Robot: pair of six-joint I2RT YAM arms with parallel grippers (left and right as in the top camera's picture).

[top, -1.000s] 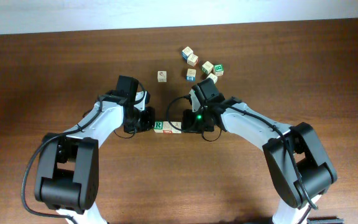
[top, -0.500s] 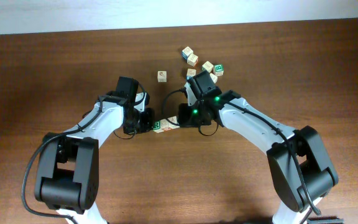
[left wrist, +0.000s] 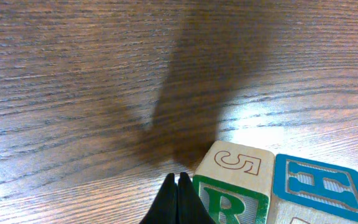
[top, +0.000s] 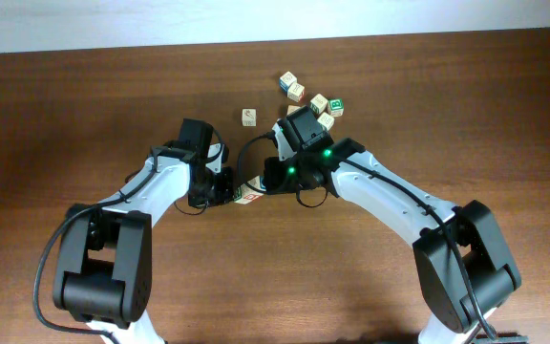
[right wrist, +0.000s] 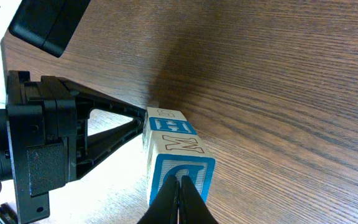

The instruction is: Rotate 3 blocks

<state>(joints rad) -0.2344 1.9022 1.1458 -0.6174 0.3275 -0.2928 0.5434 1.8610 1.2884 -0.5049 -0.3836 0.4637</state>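
we see the three blocks (top: 249,194) held in a short row tilted up from the counter (top: 113,96), between our two arms. our left end effector (left wrist: 179,198) is closed on nothing, its tip against the green r block (left wrist: 232,194) at one end. our right end effector (right wrist: 180,198) is likewise closed and empty, at the blue-faced block (right wrist: 180,167) at the other end. we judge the closed tips serve as pushers, offset so the row pivots. the other cubes (top: 295,92) sit apart.

Blocks (top: 248,195) in row tilted up from table (top: 84,105); spare cubes (top: 296,92) behind, rightward.
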